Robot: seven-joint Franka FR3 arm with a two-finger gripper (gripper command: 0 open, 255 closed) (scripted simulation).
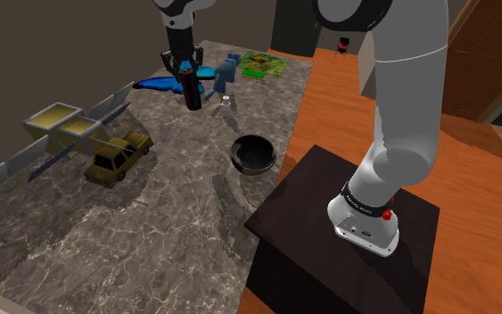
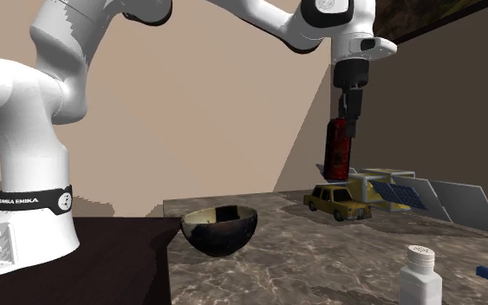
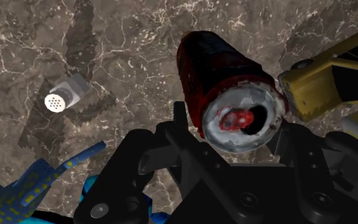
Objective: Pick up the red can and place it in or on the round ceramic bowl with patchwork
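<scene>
High above the counter [image 2: 320, 260], the claw [image 2: 348, 121] grips the red can [image 2: 338, 152], which hangs straight up and down. The dark bowl [image 2: 219, 238] sits lower, closer to the stand [image 2: 103, 269]. I think the can must go that way, then down.

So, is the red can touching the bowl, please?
Apart. The second exterior view shows the red can hanging in the pincer, high above the dark bowl, toward that view's right.
</scene>
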